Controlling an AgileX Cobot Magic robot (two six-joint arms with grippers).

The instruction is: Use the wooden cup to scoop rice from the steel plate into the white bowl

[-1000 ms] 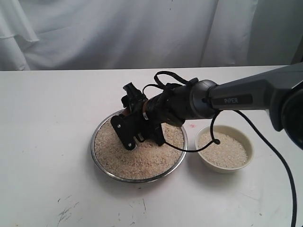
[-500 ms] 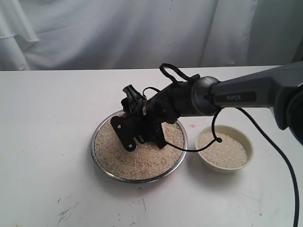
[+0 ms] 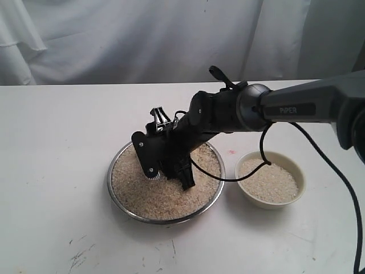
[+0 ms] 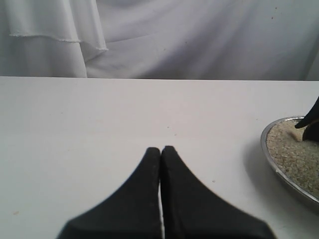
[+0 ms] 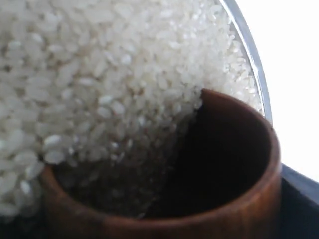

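Wooden cup (image 5: 219, 169): tilted in the steel plate (image 3: 165, 220), mouth dug into the rice (image 3: 142, 194).
Right gripper (image 3: 168, 174): jaws clamped on the cup.
White bowl (image 3: 301, 174): just beside the plate, holding rice.
Left gripper (image 4: 160, 152): fingertips pressed together above the table (image 4: 75, 124).

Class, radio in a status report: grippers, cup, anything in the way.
Left gripper shut, empty, off steel plate. Right gripper shut on wooden cup, mouth dug into rice. Black cable loop dangles near white bowl.

steel plate (image 3: 166, 220): shiny metal | wooden cup (image 5: 239, 214): smooth brown wood | rice (image 5: 99, 74): matt grains
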